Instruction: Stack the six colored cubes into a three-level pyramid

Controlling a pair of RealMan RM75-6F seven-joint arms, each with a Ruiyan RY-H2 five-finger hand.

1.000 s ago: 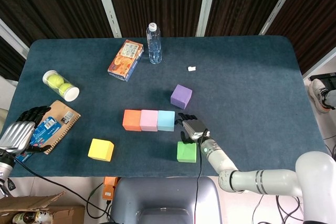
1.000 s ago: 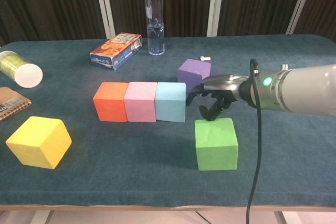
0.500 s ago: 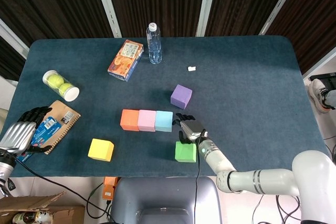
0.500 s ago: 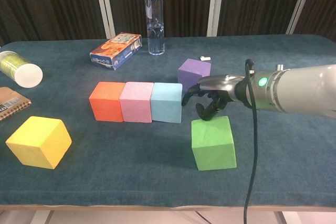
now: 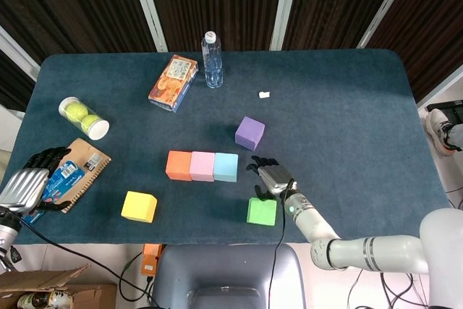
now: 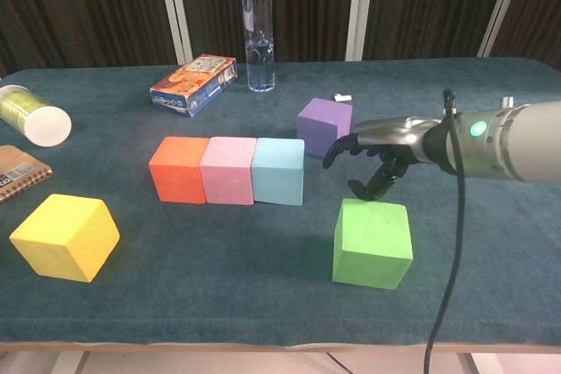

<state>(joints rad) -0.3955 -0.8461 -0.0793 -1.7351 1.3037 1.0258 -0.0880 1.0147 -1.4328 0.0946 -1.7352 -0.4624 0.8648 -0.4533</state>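
Head view
Table (image 5: 347, 106): dark blue cloth.
Row: orange cube (image 5: 178, 165), pink cube (image 5: 202, 166), cyan cube (image 5: 226, 167) side by side, touching, mid-table.
Purple cube (image 5: 249, 133): alone, behind & right of row, apart from it.
Green cube (image 5: 262, 211): near front edge, right of row, a bit turned.
Yellow cube (image 5: 139, 206): front left, well apart from row.
Right robot hand (image 5: 273, 178): between cyan & green cubes, fingers spread and bent downward, holds nothing; touching green cube's back top edge or just over it, can't tell.
Left robot hand (image 5: 29, 181): at left table edge, on/over a notebook (image 5: 79, 168); fingers apart, nothing in them.
Other: ball tube (image 5: 83, 118) far left; snack box (image 5: 173, 82) and bottle (image 5: 212, 59) at back; small white bit (image 5: 264, 94) right of bottle.

Chest view
Row: orange (image 6: 179, 169), pink (image 6: 229, 170), cyan (image 6: 279, 171) flush in a line.
Purple (image 6: 324, 126): behind cyan's right end, w/ a gap.
Green (image 6: 372, 243): front right, tilted askew on cloth.
Yellow (image 6: 64, 236): front left, corner toward camera.
Right robot hand (image 6: 379, 157): comes in from right, fingers fanned & curled down; lowest fingertip at green's rear top edge; empty.
Left robot hand: not seen here.
Other: tube (image 6: 31, 114) left edge, box (image 6: 194, 84), bottle (image 6: 258, 34) upright at back.
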